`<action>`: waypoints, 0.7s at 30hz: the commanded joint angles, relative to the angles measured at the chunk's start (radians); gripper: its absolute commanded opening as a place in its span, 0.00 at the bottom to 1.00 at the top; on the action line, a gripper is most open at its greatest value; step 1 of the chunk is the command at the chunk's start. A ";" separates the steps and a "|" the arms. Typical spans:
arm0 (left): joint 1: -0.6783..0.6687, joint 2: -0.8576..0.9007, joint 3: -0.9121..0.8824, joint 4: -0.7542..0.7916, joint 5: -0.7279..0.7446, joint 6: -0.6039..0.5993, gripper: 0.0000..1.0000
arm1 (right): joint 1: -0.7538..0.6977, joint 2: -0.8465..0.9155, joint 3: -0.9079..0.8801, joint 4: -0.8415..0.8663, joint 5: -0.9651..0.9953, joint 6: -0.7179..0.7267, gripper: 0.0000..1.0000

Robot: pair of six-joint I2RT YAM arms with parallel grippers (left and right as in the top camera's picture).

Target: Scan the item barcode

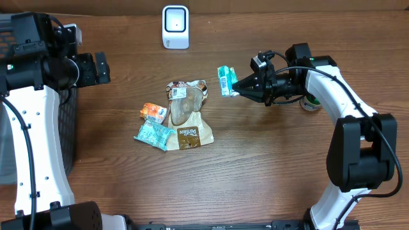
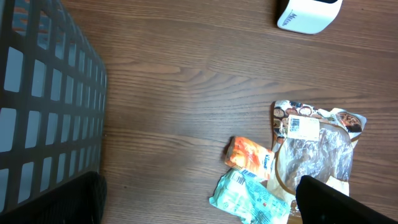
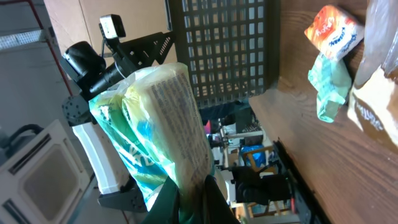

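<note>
Overhead view: wooden table [image 1: 268, 166] w/ two white robot arms. R claw [image 1: 235, 89] is pressed together on a green packet [image 1: 224, 80], holding it above the table, right of ctr. A white scanner [image 1: 175, 27] stands at the far edge, well apart from the packet, up and to its left. L claw [image 1: 102, 68] is spread wide w/ nothing btwn its jaws, near a black basket [image 1: 67, 128] on the left side. At table ctr lies a small pile: an orange packet [image 1: 153, 112], a teal packet [image 1: 153, 135] just below it, and a brown-and-clear bag [image 1: 189, 121] touching both. A can sits partly under the R arm.

L wrist view: looks down at the basket's grid wall on the left, the scanner at top right, the pile at lower right. Two dark fingers [image 2: 62, 202] show at the bottom corners, far apart.

R wrist view: scene is turned sideways. The green packet fills the ctr, printed edge toward the camera, its lower end pinched btwn the dark fingertips [image 3: 211, 202]. The pile lies at top right; the basket and L arm are in the bg.
</note>
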 commanded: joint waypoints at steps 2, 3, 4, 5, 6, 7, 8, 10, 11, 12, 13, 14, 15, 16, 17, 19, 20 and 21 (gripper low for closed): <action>-0.001 -0.002 0.026 0.000 -0.004 0.016 1.00 | 0.006 -0.023 0.020 0.011 0.179 0.063 0.04; -0.001 -0.002 0.026 0.000 -0.003 0.016 1.00 | 0.011 -0.023 0.020 0.018 0.284 0.095 0.04; -0.001 -0.002 0.026 0.000 -0.003 0.016 1.00 | 0.018 -0.023 0.020 0.022 0.355 0.114 0.04; -0.001 -0.002 0.026 0.000 -0.004 0.016 1.00 | 0.025 -0.023 0.020 0.026 0.414 0.131 0.04; -0.001 -0.002 0.026 0.000 -0.003 0.016 1.00 | 0.032 -0.023 0.020 0.031 0.461 0.138 0.04; -0.001 -0.002 0.026 0.000 -0.003 0.016 1.00 | 0.039 -0.023 0.022 0.033 0.500 0.150 0.04; -0.001 -0.002 0.026 0.000 -0.004 0.016 0.99 | 0.045 -0.023 0.027 0.033 0.539 0.164 0.04; -0.001 -0.002 0.026 0.000 -0.004 0.016 1.00 | 0.057 -0.023 0.048 0.024 0.597 0.179 0.04; -0.001 -0.002 0.026 0.000 -0.003 0.016 0.99 | 0.066 -0.023 0.072 0.008 0.643 0.187 0.04; -0.001 -0.002 0.026 0.000 -0.004 0.016 0.99 | 0.075 -0.023 0.108 -0.023 0.696 0.187 0.04; -0.001 -0.002 0.026 0.000 -0.003 0.016 0.99 | 0.085 -0.023 0.147 -0.055 0.751 0.187 0.04; -0.001 -0.002 0.026 0.000 -0.003 0.016 0.99 | 0.096 -0.023 0.193 -0.092 0.813 0.190 0.04; -0.001 -0.002 0.026 0.000 -0.003 0.016 1.00 | 0.109 -0.023 0.253 -0.134 0.892 0.203 0.04; -0.001 -0.002 0.026 0.000 -0.004 0.016 1.00 | 0.118 -0.023 0.298 -0.163 0.949 0.210 0.04; -0.001 -0.002 0.026 0.001 -0.004 0.016 1.00 | 0.130 -0.019 0.366 -0.199 1.020 0.213 0.04; -0.001 -0.002 0.026 0.000 -0.004 0.016 1.00 | 0.152 -0.005 0.499 -0.252 1.131 0.229 0.04; -0.001 -0.002 0.026 0.000 -0.003 0.016 1.00 | 0.163 0.006 0.560 -0.267 1.181 0.237 0.04; -0.001 -0.002 0.026 0.000 -0.004 0.016 0.99 | 0.178 0.020 0.632 -0.279 1.241 0.240 0.04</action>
